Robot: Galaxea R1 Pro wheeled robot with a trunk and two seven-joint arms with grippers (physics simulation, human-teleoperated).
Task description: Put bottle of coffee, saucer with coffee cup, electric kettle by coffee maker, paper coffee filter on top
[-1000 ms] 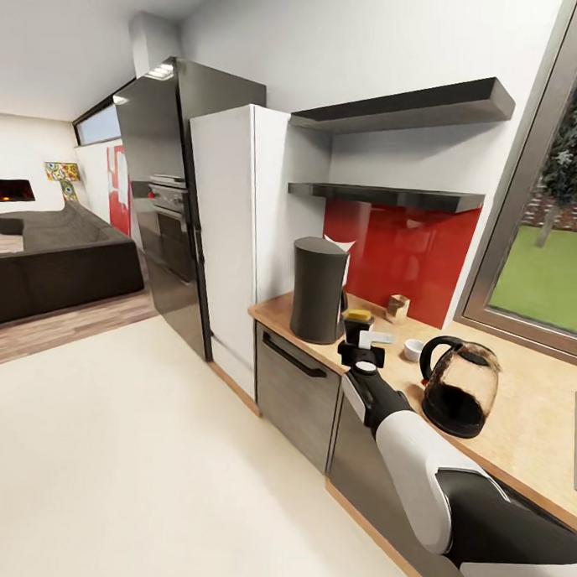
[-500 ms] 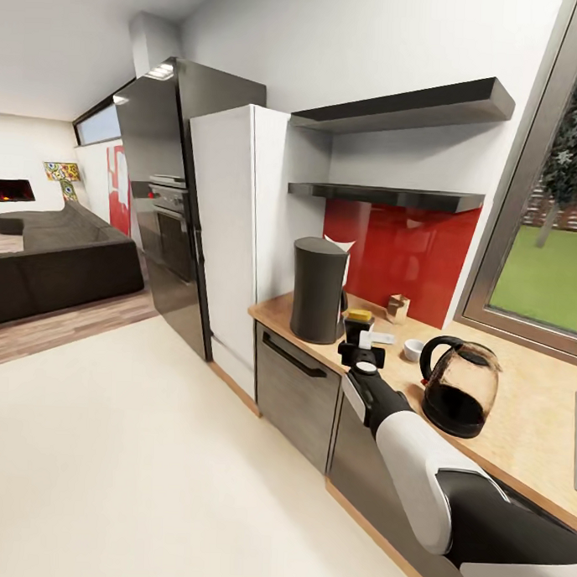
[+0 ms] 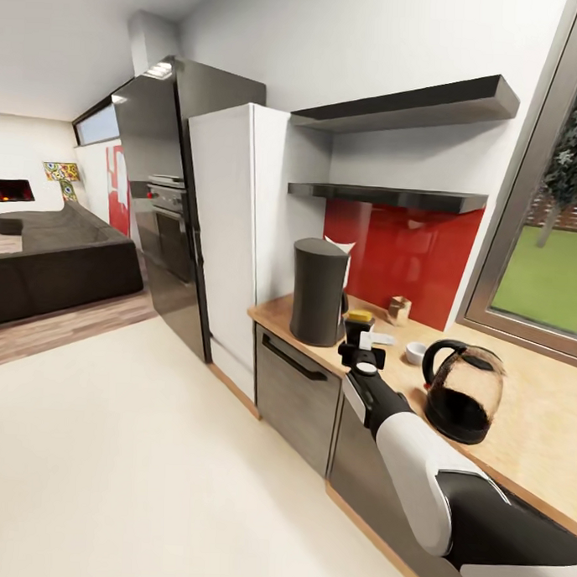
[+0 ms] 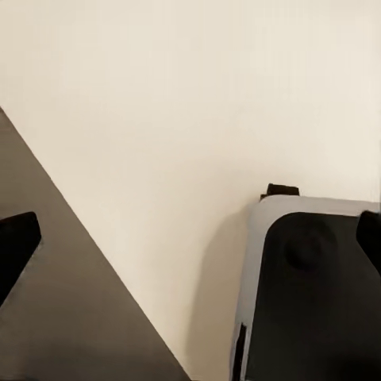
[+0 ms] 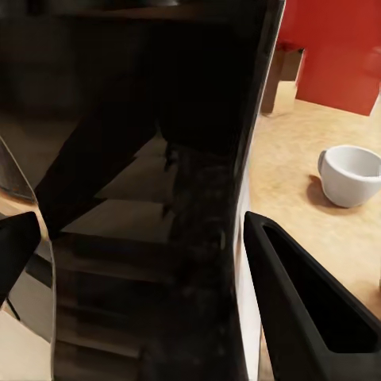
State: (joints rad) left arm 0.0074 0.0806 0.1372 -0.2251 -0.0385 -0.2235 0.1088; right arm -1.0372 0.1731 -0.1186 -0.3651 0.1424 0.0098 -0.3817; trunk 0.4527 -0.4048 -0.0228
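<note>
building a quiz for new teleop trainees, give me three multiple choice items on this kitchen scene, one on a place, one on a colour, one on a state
1. Where does the electric kettle stand?
A. on the countertop
B. on the lower shelf
C. on the floor

2. What colour is the wall panel behind the counter?
A. blue
B. red
C. green

3. What is the right end effector doing?
A. hanging by the floor
B. lifting the kettle
C. at the bottle of coffee

Answers: 1 A, its black base sits on light wood. 2 B, it shows red beneath the shelf. 3 C, its fingers flank the dark bottle.
</note>
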